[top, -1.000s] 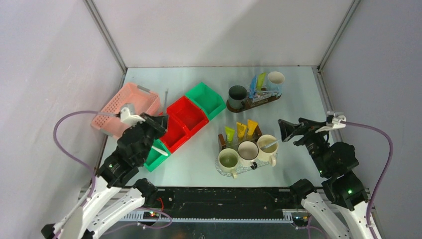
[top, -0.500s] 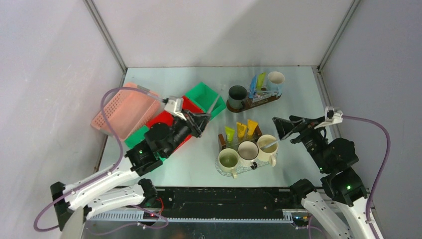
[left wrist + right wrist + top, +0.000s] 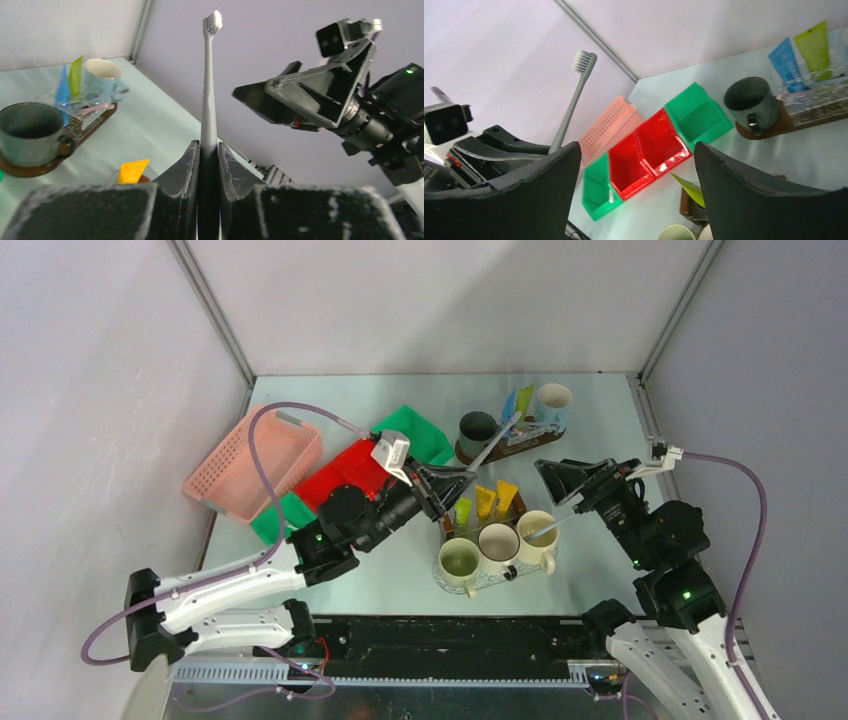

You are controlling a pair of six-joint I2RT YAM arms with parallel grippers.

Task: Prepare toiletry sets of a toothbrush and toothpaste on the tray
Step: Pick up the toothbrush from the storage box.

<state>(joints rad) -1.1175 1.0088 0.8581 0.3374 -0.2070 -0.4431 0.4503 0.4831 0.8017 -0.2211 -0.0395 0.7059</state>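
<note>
My left gripper (image 3: 447,485) is shut on a slim grey toothbrush (image 3: 493,446), held in the air just left of and above the near tray (image 3: 447,585). In the left wrist view the brush (image 3: 209,85) stands bristles-up between my fingers (image 3: 186,162). The near tray holds three mugs (image 3: 497,541), with a toothbrush (image 3: 546,529) in the right one, and green, yellow (image 3: 484,501) and orange tubes behind. My right gripper (image 3: 566,480) is open and empty, right of the tray. The far tray holds a dark mug (image 3: 477,428), a pale blue mug (image 3: 553,398) and blue and green tubes (image 3: 516,406).
A pink basket (image 3: 255,458) stands at the left. Beside it runs a row of red bins (image 3: 345,472) and green bins (image 3: 418,433), also seen in the right wrist view (image 3: 651,150). The enclosure walls close in on both sides.
My left arm has swung right from the bins toward the near tray, carrying the grey toothbrush. My right gripper has shifted slightly left and stays open.
</note>
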